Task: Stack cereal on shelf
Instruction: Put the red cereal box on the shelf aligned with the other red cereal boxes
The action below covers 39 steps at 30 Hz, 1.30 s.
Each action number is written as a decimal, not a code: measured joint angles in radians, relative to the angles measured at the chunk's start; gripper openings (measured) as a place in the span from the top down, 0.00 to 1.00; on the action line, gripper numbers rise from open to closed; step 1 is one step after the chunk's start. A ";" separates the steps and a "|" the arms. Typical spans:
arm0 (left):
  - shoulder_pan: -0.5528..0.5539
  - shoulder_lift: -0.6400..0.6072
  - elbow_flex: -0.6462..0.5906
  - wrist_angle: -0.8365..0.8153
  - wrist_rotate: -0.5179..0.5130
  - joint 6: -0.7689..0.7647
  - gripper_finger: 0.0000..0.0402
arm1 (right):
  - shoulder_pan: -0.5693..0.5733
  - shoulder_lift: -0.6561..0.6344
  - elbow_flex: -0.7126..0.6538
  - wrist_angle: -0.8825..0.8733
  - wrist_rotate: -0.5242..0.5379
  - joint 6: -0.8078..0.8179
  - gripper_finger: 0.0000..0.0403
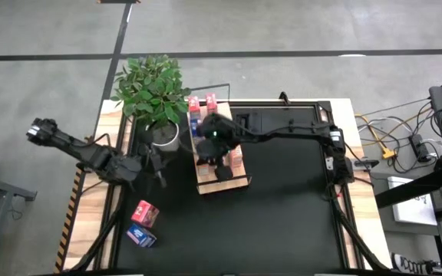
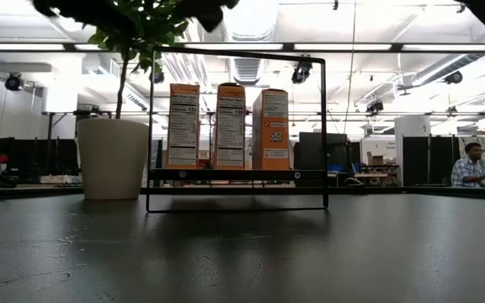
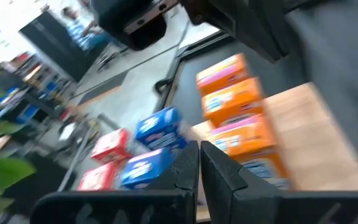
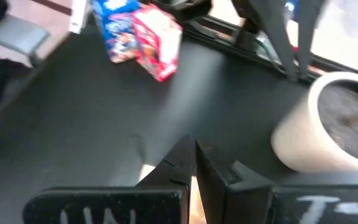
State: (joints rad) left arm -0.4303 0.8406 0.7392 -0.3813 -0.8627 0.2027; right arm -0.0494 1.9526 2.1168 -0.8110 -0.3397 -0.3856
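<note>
Both grippers are pinched shut and hold nothing, and two boxes are not on the shelf yet.

The right gripper [image 1: 222, 170] hangs over the shelf [image 1: 204, 186], its two fingers pressed together with nothing between them. The left gripper [image 1: 156, 165] waits beside the white plant pot [image 1: 165, 136], its fingers together too and empty. Most of the cereal boxes [image 2: 230, 126] stand upright in rows by colour on the shelf, close side by side, likely so that more can fit. A pink-red box [image 1: 145, 212] and a blue box [image 1: 141, 235] lie on the black table [image 1: 282, 222], touching each other and well apart from the shelf. They sit nearer the left arm, so that arm seems best placed to fetch them.
</note>
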 joint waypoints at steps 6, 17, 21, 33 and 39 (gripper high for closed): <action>-0.154 0.002 0.001 0.000 -0.008 -0.041 1.00 | 0.096 0.008 -0.041 0.107 0.001 0.033 0.98; -0.331 0.013 0.024 0.001 -0.179 -0.211 1.00 | 0.195 0.051 -0.149 0.325 0.028 0.040 0.98; -0.369 0.027 0.054 -0.035 -0.054 -0.386 1.00 | 0.222 0.057 -0.178 0.343 0.030 0.031 0.98; -0.381 0.232 0.198 -0.446 0.455 -1.300 1.00 | 0.293 -0.070 -0.382 0.315 0.184 0.027 0.98; -0.382 0.367 0.318 -0.810 0.634 -1.744 0.98 | 0.292 -0.183 -0.520 0.378 0.186 0.031 0.98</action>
State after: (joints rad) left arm -0.8119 1.2074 1.0568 -1.1909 -0.2289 -1.5418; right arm 0.2424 1.7700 1.5964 -0.4331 -0.1535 -0.3549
